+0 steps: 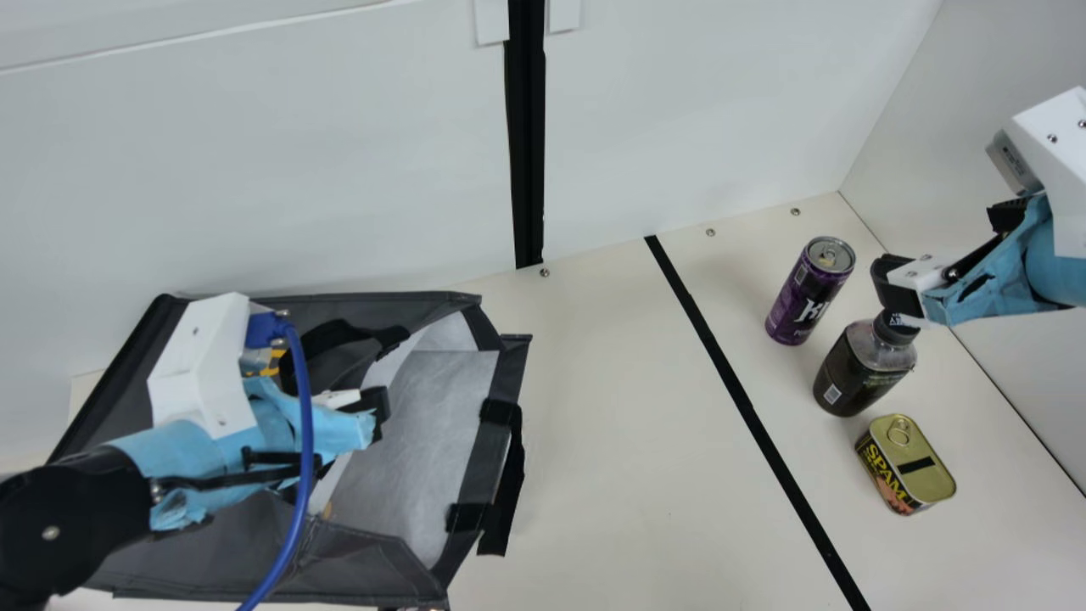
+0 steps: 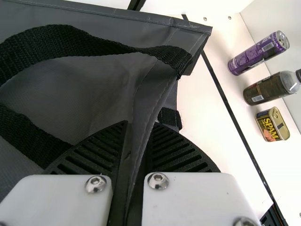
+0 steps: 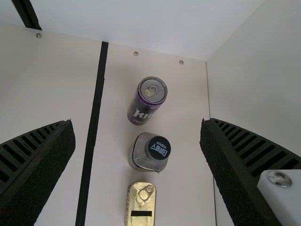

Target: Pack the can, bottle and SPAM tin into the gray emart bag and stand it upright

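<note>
The nearer right claw is hanging wide open and empty just above the upright bottle, the can standing beyond it, the SPAM sitting on its near side, while well to its left the left claw is gripping the bag.
</note>
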Action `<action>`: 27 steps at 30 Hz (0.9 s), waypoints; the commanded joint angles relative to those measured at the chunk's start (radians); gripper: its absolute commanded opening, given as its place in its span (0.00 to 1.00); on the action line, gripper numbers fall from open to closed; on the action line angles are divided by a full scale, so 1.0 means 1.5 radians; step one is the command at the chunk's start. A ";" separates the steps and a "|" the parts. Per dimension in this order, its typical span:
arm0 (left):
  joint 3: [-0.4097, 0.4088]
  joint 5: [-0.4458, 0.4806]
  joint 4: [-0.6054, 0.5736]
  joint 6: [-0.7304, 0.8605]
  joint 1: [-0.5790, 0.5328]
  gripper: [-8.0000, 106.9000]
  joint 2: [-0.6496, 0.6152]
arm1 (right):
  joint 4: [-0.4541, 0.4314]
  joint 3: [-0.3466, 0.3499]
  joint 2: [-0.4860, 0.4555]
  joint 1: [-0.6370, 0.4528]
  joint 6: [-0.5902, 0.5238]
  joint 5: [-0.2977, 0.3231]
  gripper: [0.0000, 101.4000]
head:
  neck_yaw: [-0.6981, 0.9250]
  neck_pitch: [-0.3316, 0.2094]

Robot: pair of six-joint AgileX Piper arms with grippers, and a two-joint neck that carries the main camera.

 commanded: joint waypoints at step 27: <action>0.000 0.000 0.000 0.000 0.000 0.00 0.000 | -0.117 -0.071 0.073 0.062 0.123 -0.001 0.94 | -0.002 -0.014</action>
